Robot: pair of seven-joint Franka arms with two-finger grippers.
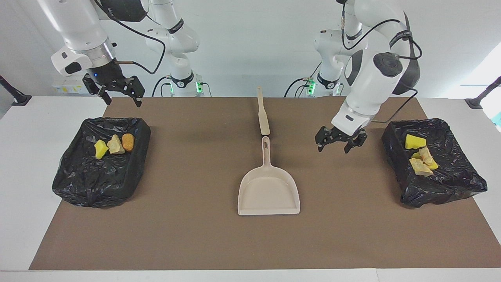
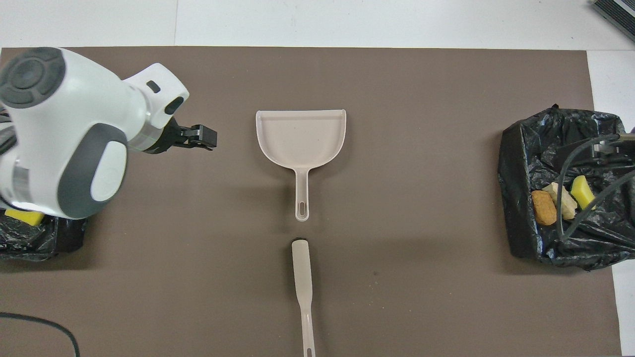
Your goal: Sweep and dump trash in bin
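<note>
The trash lies in two bins lined with black bags. The bin (image 1: 90,192) at the right arm's end holds a yellow sponge piece (image 1: 100,149), a pale foam chunk (image 1: 115,145) and an orange lump (image 1: 128,141). The bin (image 1: 450,188) at the left arm's end holds a yellow sponge piece (image 1: 414,141) and pale foam chunks (image 1: 420,167). My left gripper (image 1: 339,143) is open and empty above the mat, between the dustpan and its bin. My right gripper (image 1: 117,92) is open and empty, raised over the mat's edge by its bin.
A beige dustpan (image 1: 268,190) lies mid-mat, handle toward the robots. A beige brush handle (image 1: 263,113) lies in line with it, nearer to the robots. A brown mat (image 1: 188,235) covers the white table.
</note>
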